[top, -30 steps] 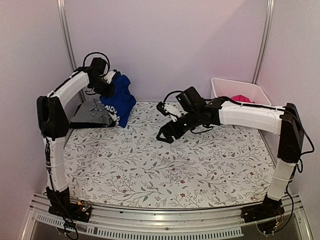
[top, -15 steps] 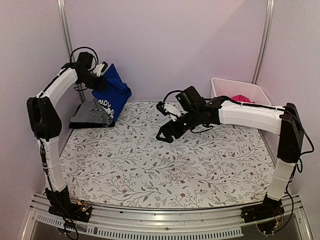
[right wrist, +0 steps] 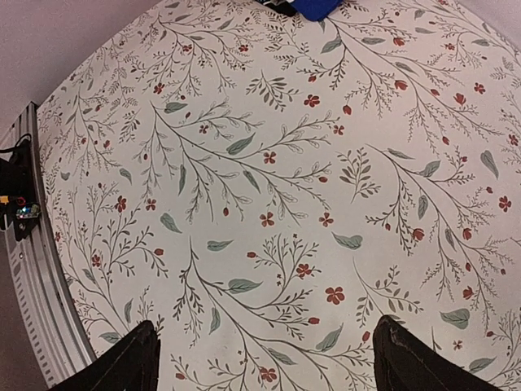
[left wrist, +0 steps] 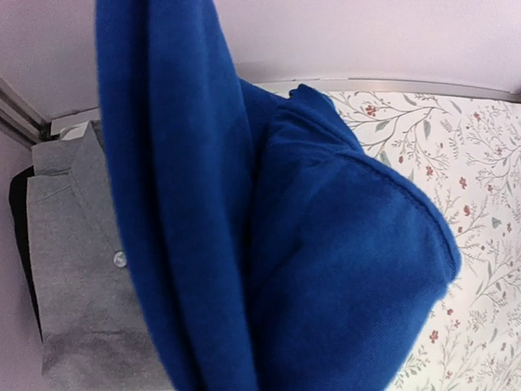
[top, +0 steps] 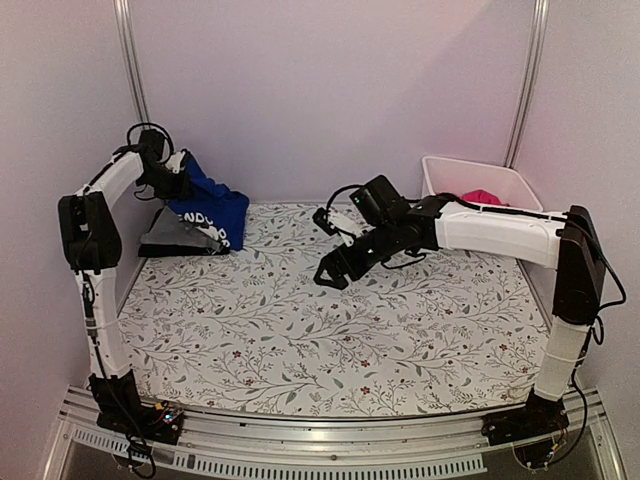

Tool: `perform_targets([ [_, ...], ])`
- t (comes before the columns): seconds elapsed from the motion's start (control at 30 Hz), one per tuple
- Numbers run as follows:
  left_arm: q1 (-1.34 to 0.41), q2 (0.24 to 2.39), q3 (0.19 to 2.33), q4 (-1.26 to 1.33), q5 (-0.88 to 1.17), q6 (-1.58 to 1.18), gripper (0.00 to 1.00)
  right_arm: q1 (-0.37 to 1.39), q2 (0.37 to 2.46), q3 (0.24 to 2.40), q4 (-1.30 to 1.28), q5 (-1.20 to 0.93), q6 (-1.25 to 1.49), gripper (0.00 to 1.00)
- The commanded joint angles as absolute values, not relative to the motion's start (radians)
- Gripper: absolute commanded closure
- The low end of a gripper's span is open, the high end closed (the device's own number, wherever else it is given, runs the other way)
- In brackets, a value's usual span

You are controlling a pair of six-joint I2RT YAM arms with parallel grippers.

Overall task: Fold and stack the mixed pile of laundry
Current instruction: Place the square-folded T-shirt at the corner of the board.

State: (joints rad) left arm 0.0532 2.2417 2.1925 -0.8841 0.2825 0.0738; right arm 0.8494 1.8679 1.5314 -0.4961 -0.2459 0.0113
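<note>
Blue garment hangs clamped in the left gripper above the grey collared shirt at the table's far-left corner; dropped bunched, it may slump off crooked. Right gripper hovers, jaws apart.

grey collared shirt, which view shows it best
Left wrist: the grey collared shirt fills the left side, collar and a button clear, partly hidden by the blue garment. Top external shows only a small grey patch at the far left. Right wrist does not show it.
</note>
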Motion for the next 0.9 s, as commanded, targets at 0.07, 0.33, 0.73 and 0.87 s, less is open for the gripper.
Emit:
perform_targets([
  [0.07, 0.147, 2.315, 2.219, -0.901, 0.289, 0.074, 0.97, 0.842, 1.891, 1.559, -0.521, -0.248, 0.012, 0.11],
  [0.33, 0.212, 2.406, 2.254, -0.897, 0.276, 0.102, 0.88, 0.842, 1.908, 1.582, -0.557, -0.253, 0.012, 0.10],
  [0.73, 0.255, 2.400, 2.290, -0.768, 0.139, -0.090, 0.14, 0.843, 1.928, 1.606, -0.591, -0.270, 0.012, 0.10],
  [0.87, 0.255, 2.407, 2.306, -0.772, 0.113, -0.156, 0.01, 0.842, 1.934, 1.606, -0.590, -0.273, 0.011, 0.09],
])
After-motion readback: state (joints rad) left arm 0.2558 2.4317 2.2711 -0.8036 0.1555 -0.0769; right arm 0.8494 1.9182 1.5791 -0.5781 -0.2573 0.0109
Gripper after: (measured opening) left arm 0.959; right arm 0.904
